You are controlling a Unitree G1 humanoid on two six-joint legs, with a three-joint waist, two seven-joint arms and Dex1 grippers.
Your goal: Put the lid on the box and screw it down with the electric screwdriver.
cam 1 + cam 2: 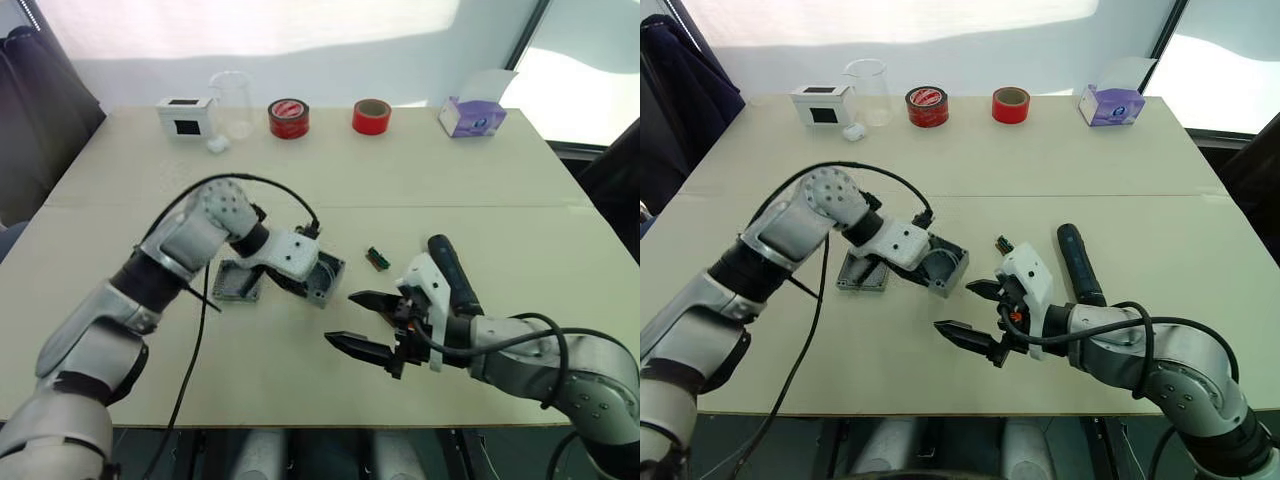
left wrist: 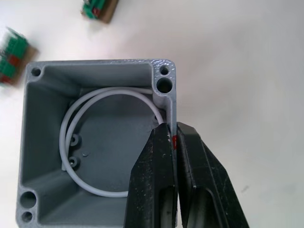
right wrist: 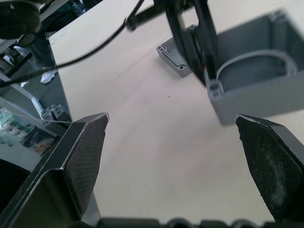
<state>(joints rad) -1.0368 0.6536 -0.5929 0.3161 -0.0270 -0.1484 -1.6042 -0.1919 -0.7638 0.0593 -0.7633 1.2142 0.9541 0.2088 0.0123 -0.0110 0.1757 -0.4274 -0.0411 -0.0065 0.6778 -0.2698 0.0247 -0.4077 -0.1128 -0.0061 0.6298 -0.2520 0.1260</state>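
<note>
Hovering higher above the table (image 1: 300,400), the right gripper (image 1: 968,312) is spreading its fingers wide and empty, with the electric screwdriver (image 1: 1079,263) lying just beside its wrist. Further in, the left gripper (image 2: 175,142) is pinching one wall of the box (image 2: 57,190), which is holding a white ring (image 2: 66,156), and the lid (image 1: 862,271) is lying just beside the box.

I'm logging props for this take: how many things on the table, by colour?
Grey: 2, box, lid
Red: 2, tape rolls
White: 2, small box, ball
Purple: 1, tissue box
Black: 1, electric screwdriver
Clear: 1, beaker
Green: 2, terminal blocks
Total: 11
</note>
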